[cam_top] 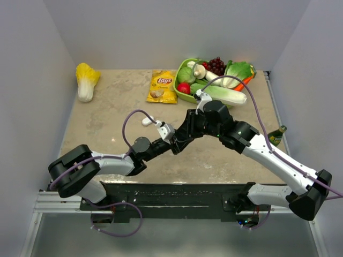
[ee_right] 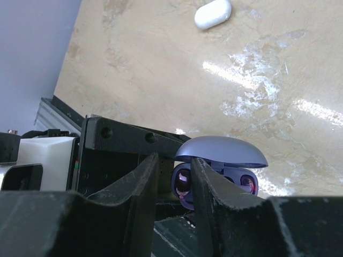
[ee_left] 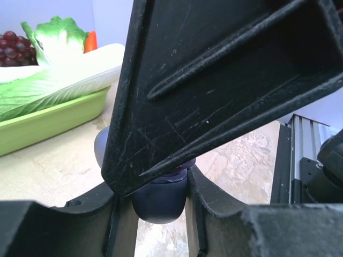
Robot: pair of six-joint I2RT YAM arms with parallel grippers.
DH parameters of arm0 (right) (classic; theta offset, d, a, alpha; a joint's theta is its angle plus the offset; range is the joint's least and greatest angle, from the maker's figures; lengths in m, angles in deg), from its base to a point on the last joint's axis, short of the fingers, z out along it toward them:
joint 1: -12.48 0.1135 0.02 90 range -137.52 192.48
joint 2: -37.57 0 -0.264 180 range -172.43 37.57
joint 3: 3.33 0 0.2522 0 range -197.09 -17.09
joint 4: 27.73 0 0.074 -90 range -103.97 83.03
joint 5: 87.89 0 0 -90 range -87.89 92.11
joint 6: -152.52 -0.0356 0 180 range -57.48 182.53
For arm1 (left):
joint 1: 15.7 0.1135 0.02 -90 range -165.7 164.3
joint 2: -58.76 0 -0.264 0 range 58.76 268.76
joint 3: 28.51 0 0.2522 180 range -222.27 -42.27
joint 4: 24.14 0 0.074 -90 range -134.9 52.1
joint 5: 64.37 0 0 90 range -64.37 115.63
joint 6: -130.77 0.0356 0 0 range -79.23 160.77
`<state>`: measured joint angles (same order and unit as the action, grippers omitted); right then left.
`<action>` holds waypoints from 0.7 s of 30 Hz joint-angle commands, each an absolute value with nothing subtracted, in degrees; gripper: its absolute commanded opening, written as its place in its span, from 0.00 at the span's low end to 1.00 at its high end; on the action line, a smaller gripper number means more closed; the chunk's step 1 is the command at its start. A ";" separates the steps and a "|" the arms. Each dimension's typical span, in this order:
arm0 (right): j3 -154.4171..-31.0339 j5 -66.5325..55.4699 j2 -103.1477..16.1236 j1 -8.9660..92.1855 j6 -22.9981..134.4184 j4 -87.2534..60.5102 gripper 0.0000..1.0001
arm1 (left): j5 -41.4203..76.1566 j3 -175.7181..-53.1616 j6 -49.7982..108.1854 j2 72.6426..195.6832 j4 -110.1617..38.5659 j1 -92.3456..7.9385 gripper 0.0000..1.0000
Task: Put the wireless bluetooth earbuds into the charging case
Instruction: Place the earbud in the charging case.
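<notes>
Currently | left gripper [ee_left: 159, 211] clamped on purplish-grey charging case [ee_right: 222, 152], lid up | right gripper [ee_right: 174, 184] jaws narrowly apart at its mouth, hold on earbud [ee_right: 184, 183] cannot tell | white pod [ee_right: 213, 13] on table [cam_top: 107, 123] | chip bag [cam_top: 162, 85] reads "Lay's"

There were 2 hands, the left hand [ee_left: 151, 206] and the right hand [ee_right: 174, 179], 1 purplish charging case [ee_right: 222, 151], 1 white oval pod [ee_right: 213, 13], 1 chip bag [cam_top: 162, 85], 1 yellow cabbage [cam_top: 86, 80], 1 green tray [ee_left: 48, 126], 1 bottle [cam_top: 276, 135].
</notes>
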<state>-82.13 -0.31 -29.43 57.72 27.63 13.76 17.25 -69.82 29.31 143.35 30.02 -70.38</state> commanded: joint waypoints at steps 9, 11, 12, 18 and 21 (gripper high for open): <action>-88.10 4.13 -33.01 56.34 31.76 12.13 0.35 | 8.93 -74.79 27.41 140.23 70.82 -71.60 0.00; -88.80 4.48 -33.09 56.17 32.02 12.49 0.35 | 9.10 -74.70 27.33 140.41 70.82 -71.60 0.00; -88.98 4.57 -33.10 56.16 32.29 12.75 0.35 | 9.02 -74.70 27.33 140.41 70.82 -71.60 0.00; -89.60 4.92 -33.36 55.73 33.08 13.02 0.36 | 9.11 -74.61 27.15 140.76 70.82 -71.60 0.00; -89.95 5.18 -33.45 55.64 33.26 12.93 0.36 | 9.02 -74.53 27.06 140.85 70.82 -71.52 0.00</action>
